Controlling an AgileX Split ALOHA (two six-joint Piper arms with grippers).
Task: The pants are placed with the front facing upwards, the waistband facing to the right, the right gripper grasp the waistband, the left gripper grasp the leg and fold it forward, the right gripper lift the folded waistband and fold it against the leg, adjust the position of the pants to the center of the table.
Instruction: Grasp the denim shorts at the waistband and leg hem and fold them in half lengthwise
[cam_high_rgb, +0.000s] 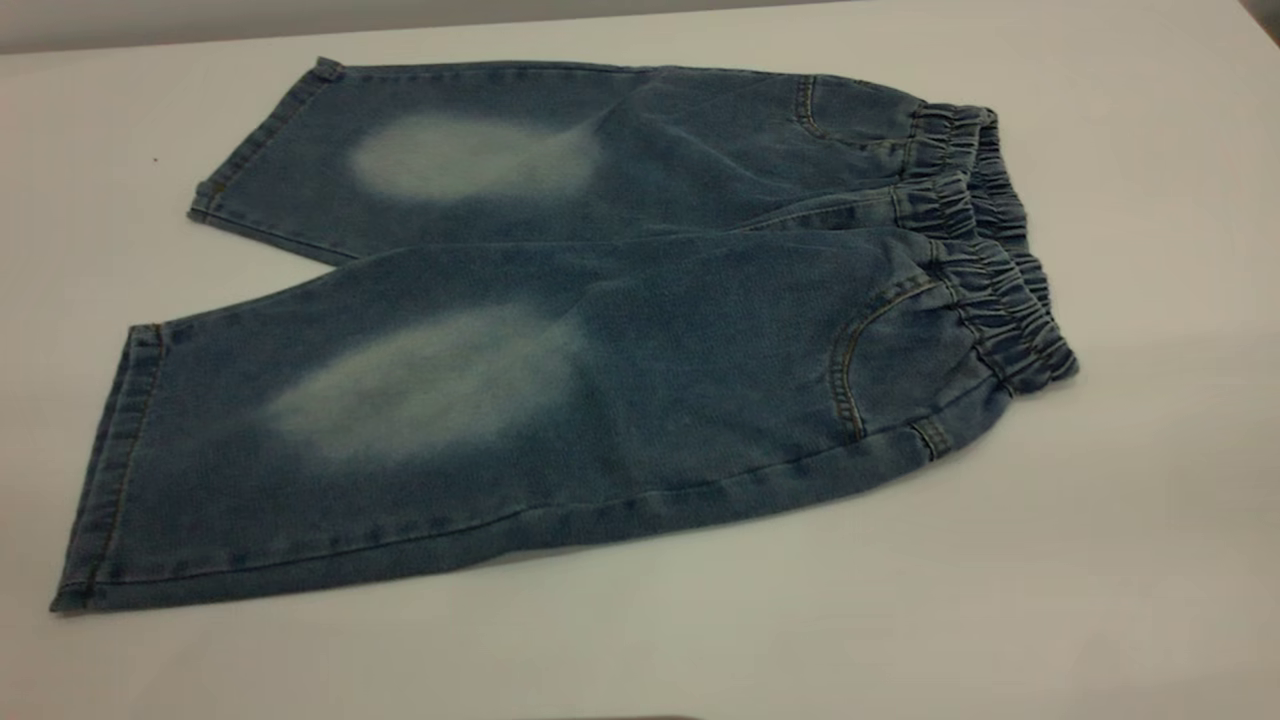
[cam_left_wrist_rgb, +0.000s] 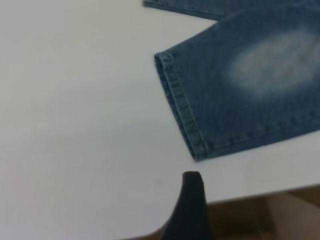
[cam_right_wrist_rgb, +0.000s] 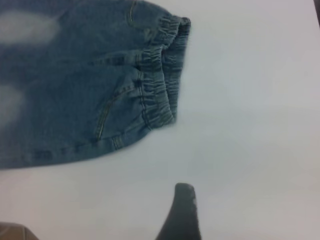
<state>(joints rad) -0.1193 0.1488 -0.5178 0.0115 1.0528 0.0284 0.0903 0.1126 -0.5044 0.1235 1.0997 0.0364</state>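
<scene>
The blue denim pants (cam_high_rgb: 600, 330) lie flat and front up on the white table (cam_high_rgb: 1150, 550), legs spread toward the left. The gathered waistband (cam_high_rgb: 985, 250) is at the right end. Neither gripper shows in the exterior view. In the left wrist view my left gripper (cam_left_wrist_rgb: 240, 200) hovers high above the table, away from the near leg's hem (cam_left_wrist_rgb: 180, 110), showing one black finger (cam_left_wrist_rgb: 192, 210) with nothing held. In the right wrist view my right gripper (cam_right_wrist_rgb: 235, 205) is a short way from the waistband (cam_right_wrist_rgb: 160, 85). One scuffed finger (cam_right_wrist_rgb: 182, 215) shows over bare table, holding nothing.
The table's front edge (cam_left_wrist_rgb: 260, 194) runs close by the near leg, with brown floor (cam_left_wrist_rgb: 280, 220) beyond it. Bare table lies to the right of the waistband and in front of the pants. The table's far edge (cam_high_rgb: 150, 45) runs behind the pants.
</scene>
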